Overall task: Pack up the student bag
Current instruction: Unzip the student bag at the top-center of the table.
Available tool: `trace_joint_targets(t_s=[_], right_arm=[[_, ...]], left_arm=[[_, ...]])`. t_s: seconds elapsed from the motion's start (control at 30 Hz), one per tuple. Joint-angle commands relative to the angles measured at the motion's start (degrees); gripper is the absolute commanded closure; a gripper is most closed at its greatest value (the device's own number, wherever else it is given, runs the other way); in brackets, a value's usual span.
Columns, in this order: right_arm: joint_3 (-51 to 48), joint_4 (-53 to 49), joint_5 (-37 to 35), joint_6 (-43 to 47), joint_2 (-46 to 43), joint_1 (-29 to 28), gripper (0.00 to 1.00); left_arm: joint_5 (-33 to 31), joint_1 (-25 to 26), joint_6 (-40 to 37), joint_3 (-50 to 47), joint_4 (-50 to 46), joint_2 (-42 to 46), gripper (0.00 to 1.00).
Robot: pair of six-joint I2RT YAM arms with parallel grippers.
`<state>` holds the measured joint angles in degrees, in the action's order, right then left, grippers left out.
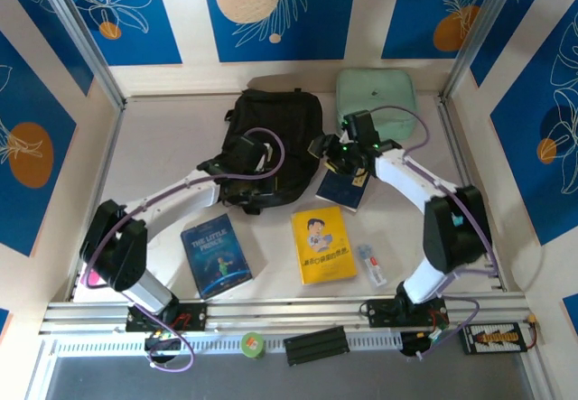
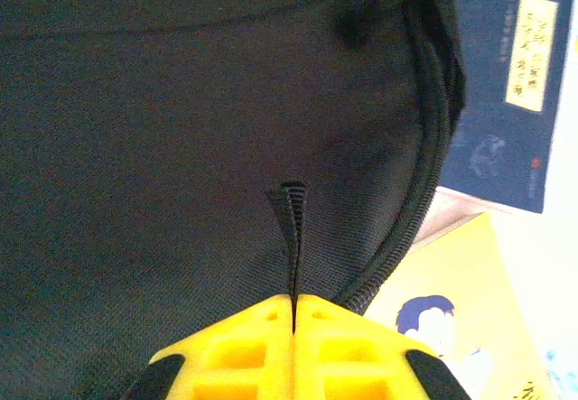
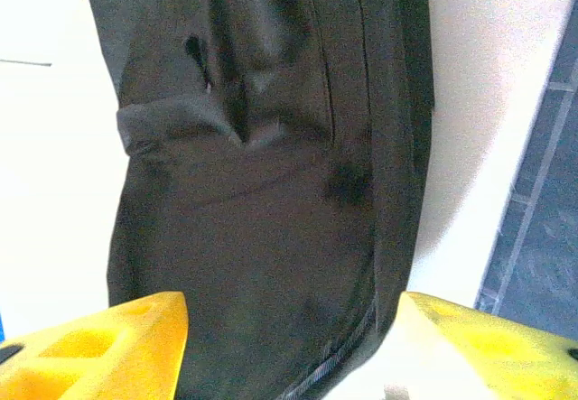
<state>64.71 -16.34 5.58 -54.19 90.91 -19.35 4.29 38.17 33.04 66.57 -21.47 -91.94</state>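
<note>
1. The student bag (image 1: 271, 134) lies flat at the far middle of the table (image 1: 163, 138), slightly left of centre.
2. The left gripper (image 2: 293, 314) is over the bag's near part. Its yellow fingers are pressed together, clamped on a thin black webbing loop (image 2: 291, 228) that stands up from the fabric.
3. The right gripper (image 3: 293, 355) is at the bag's right edge. Its fingers are wide apart with nothing pinched, and the bag's black fabric lies beyond them.
4. A pale mint-green case (image 1: 375, 93) sits at the far right, just beside the bag.
5. A dark blue book (image 1: 343, 190) lies under the right gripper, touching the bag's near right corner.
6. A yellow book (image 1: 323, 245) and a blue book (image 1: 217, 255) lie nearer, well apart from each other.
7. A small tube (image 1: 371, 265) lies just right of the yellow book.
</note>
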Motion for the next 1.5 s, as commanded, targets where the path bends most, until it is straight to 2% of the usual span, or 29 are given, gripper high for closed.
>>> trace_joint_targets(t_s=[0.0, 0.1, 0.23, 0.5, 0.57, 0.67, 0.83, 0.87, 0.97, 1.13, 1.3, 1.47], right_arm=[[-6.35, -2.03, 2.76, -6.61, -3.77, 1.42, 0.31], [-10.98, 0.95, 5.66, -11.55, -6.4, 0.62, 0.23], [-12.76, 6.37, 8.31, -15.51, -5.19, -1.83, 0.12], [-10.1, 9.99, 7.42, -17.79, 1.86, -5.02, 0.12], [-9.52, 9.93, 7.04, -17.88, 3.23, -5.84, 0.18], [-9.51, 10.79, 6.5, -17.8, 4.8, -6.09, 0.45], [-8.51, 9.99, 3.61, -15.02, 5.91, -5.5, 0.78], [-8.02, 8.8, 2.41, -14.08, 5.92, -5.6, 0.82], [-6.34, 4.31, -2.65, -11.45, 5.68, -5.46, 0.86], [-4.36, -0.67, -8.26, -8.8, 5.76, -4.78, 0.91], [-2.75, -0.21, -8.53, -7.17, 7.22, -3.68, 0.93], [-0.96, 4.09, -4.97, -4.43, 8.86, -3.76, 0.93]], left_arm=[[4.35, 0.86, -1.9, 3.68, 4.6, -2.47, 1.0], [5.34, 1.35, -1.8, 4.15, 5.42, -4.09, 1.0], [7.57, 1.95, -1.72, 2.69, 8.3, -4.74, 1.0], [8.11, 2.59, -1.45, 1.46, 9.54, -5.63, 1.0], [7.56, 2.55, -1.43, 1.38, 9.14, -5.53, 1.0], [5.71, 2.59, -1.24, 1.38, 7.26, -5.24, 1.0], [0.41, 2.53, -2.23, 1.4, 1.6, -3.51, 1.0], [-0.56, 2.39, -2.96, 1.5, 0.12, -3.07, 1.0], [-4.32, -0.06, -4.1, 1.6, -5.71, -1.63, 1.0], [-4.92, -6.14, -6.11, -2.81, -7.4, 3.6, 1.0], [-5.42, -10.22, -6.93, -7.51, -6.86, 7.75, 1.0], [-3.58, -10.7, -6.85, -12.02, -3.34, 10.92, 1.0]])
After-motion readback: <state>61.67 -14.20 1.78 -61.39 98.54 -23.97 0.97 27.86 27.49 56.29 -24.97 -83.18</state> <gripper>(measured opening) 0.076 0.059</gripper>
